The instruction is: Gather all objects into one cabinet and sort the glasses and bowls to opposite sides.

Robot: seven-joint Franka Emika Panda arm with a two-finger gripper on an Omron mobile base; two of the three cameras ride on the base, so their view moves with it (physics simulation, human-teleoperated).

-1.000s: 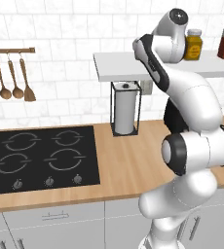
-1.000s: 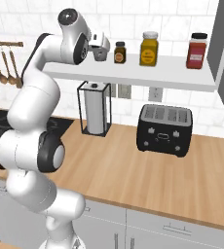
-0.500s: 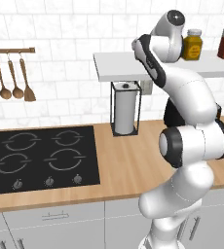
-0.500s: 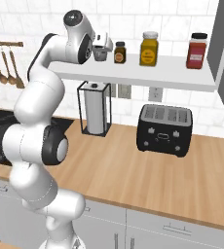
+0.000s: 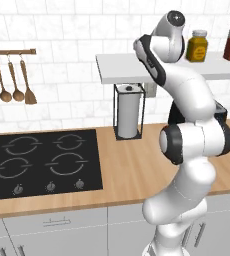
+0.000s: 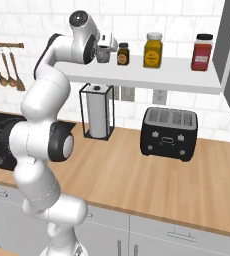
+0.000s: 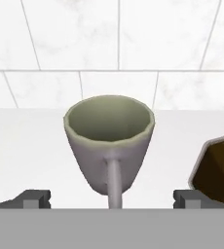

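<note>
One grey mug stands upright on the white shelf between the wide-open gripper fingers, probably light, rigid and smooth, so grasp across its body, not the thin handle.

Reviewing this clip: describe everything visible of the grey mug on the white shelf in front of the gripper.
The mug is small, matte grey-beige and tapers toward its base, with a slightly uneven rim and an empty, greenish-grey inside. It stands upright on the white shelf before the tiled wall, its thin handle turned straight toward the camera. The gripper is open, its fingertips spread on either side and not touching it. A brown jar stands close beside it, apart. In the right base view the mug sits just ahead of the hand.
</note>
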